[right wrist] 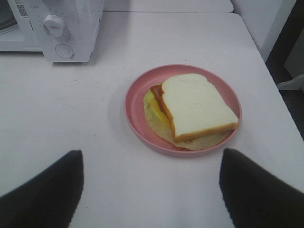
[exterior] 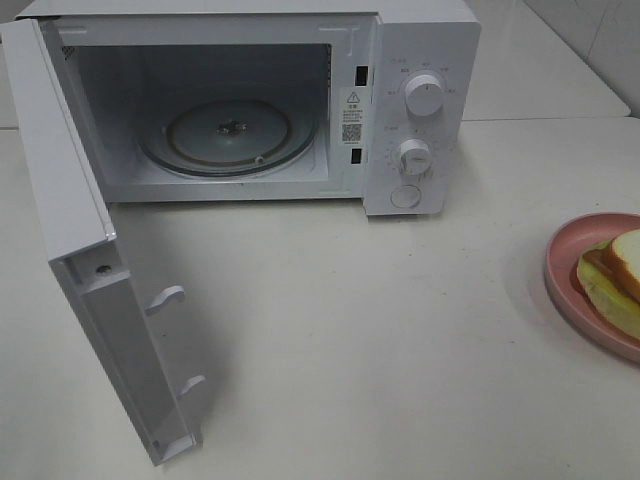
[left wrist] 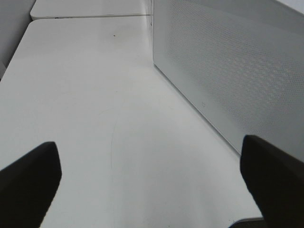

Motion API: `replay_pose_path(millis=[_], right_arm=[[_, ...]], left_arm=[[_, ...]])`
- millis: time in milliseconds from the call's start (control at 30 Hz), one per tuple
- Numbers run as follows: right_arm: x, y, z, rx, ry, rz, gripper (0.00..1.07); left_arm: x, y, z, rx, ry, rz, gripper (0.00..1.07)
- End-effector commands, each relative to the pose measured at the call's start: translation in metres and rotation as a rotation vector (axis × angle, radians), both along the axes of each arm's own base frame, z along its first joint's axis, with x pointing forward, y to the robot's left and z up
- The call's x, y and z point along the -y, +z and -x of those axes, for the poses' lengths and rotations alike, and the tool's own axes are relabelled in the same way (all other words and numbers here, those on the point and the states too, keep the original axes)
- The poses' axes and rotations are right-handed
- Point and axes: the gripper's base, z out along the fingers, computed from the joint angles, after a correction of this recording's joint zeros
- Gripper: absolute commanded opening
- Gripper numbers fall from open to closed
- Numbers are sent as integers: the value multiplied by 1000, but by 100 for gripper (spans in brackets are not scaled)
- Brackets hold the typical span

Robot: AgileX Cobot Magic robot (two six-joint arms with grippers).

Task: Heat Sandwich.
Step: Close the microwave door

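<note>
The sandwich [right wrist: 194,108], white bread over green lettuce and a reddish filling, lies on a pink round plate [right wrist: 137,95] on the white table. The exterior high view catches the sandwich [exterior: 615,280] and the plate [exterior: 565,270] at its right edge. My right gripper [right wrist: 149,194] hovers open a short way from the plate, nothing between its black fingers [right wrist: 42,194]. My left gripper [left wrist: 147,183] is open over bare table beside the microwave's perforated door [left wrist: 228,71]. Neither gripper shows in the exterior high view.
A white microwave [exterior: 420,110] stands at the back of the table, its door [exterior: 90,280] swung wide open to the left. Inside lies a glass turntable [exterior: 228,135]. The table's right edge [right wrist: 266,71] runs close to the plate.
</note>
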Motion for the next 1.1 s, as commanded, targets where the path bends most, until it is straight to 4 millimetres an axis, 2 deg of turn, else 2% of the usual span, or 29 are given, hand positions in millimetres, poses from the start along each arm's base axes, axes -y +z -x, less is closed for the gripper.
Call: replay_pose_path(millis=[33, 200, 433, 567, 600, 633, 733, 767, 800, 833, 900, 933, 967, 1033, 1100], right_arm=[[0, -1, 4, 24, -4, 4, 76], [0, -1, 4, 24, -4, 4, 76], [0, -1, 4, 24, -6, 1, 76], [0, -1, 4, 24, -6, 1, 76], [0, -1, 4, 24, -6, 1, 76], [0, -1, 4, 24, -6, 1, 76], [0, -1, 4, 24, -6, 1, 76], [0, -1, 4, 24, -6, 1, 76], [0, -1, 4, 24, -6, 1, 76], [0, -1, 4, 24, -6, 1, 76], [0, -1, 4, 24, -6, 1, 76], [0, -1, 4, 24, -6, 1, 76], [0, -1, 4, 24, -6, 1, 76], [0, -1, 4, 24, -5, 2, 76], [0, -1, 4, 24, -5, 2, 76]], left_arm=[[0, -1, 2, 21, 3, 9, 97], [0, 1, 2, 27, 3, 9, 97], [0, 14, -3, 53, 7, 11, 95], [0, 20, -18, 50, 11, 12, 83], [0, 20, -18, 50, 11, 12, 83], [0, 21, -25, 54, 13, 14, 73], [0, 21, -36, 38, 15, 15, 57], [0, 20, -40, 24, 15, 15, 53], [0, 20, -40, 24, 15, 15, 53], [0, 17, -50, -2, 17, 15, 43], [0, 14, -58, -19, 20, 13, 31], [0, 14, -58, -19, 20, 13, 31], [0, 10, -68, -32, 22, 14, 15], [0, 4, -78, -43, 25, 14, 0], [0, 2, -83, -39, 27, 13, 0]])
